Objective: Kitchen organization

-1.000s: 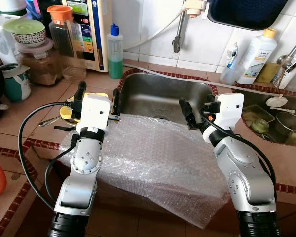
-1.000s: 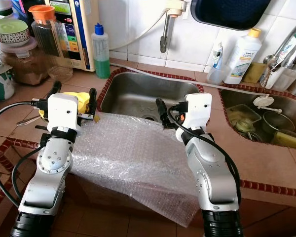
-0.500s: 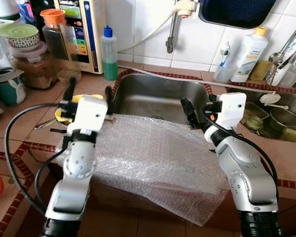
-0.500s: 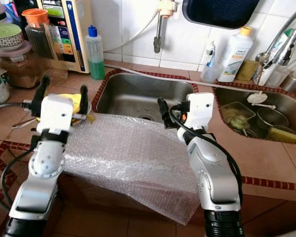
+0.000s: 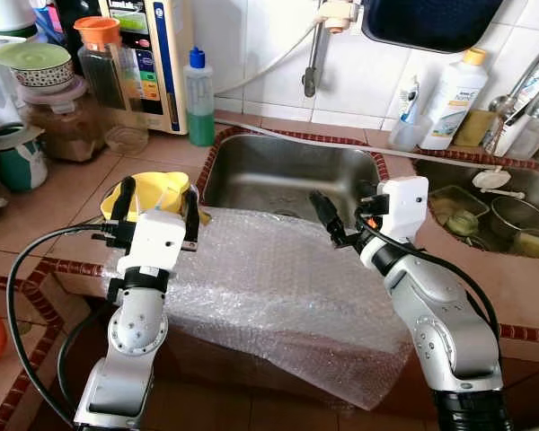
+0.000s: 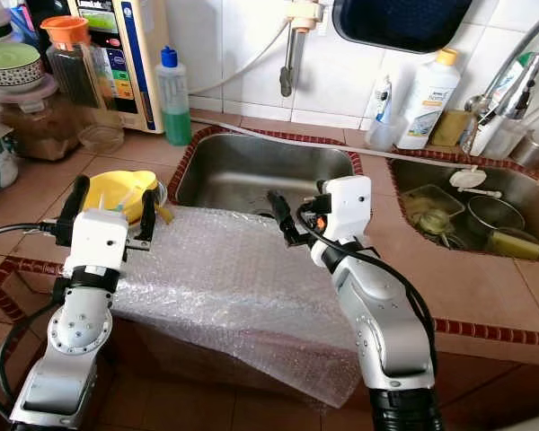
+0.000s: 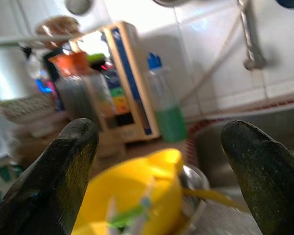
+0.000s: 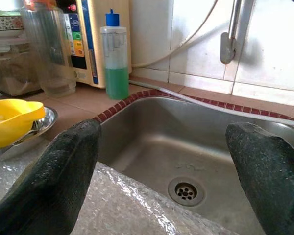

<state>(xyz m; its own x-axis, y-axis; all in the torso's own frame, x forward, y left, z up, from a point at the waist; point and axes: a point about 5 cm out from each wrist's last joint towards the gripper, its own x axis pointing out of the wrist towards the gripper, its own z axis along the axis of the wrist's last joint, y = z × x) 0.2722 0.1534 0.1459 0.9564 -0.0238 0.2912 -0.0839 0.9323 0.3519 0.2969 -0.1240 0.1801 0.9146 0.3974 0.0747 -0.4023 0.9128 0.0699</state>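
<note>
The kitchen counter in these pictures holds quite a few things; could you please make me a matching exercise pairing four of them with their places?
Things:
1. Clear plastic bottle of green liquid with a blue cap
2. Sheet of clear bubble wrap
3. Yellow plastic bowl
4. White bottle with an orange cap

Places:
A. Between the two steel sinks, by the tiled wall
B. Draped over the counter's front edge
C. Just ahead of the left claw
D. At the left sink's back left corner

Pairs: 1-D, 2-B, 3-C, 4-A

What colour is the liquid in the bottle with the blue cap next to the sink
Green. The bottle is clear with a blue cap, roughly half full of green liquid; it shows best in the right wrist view.
</note>
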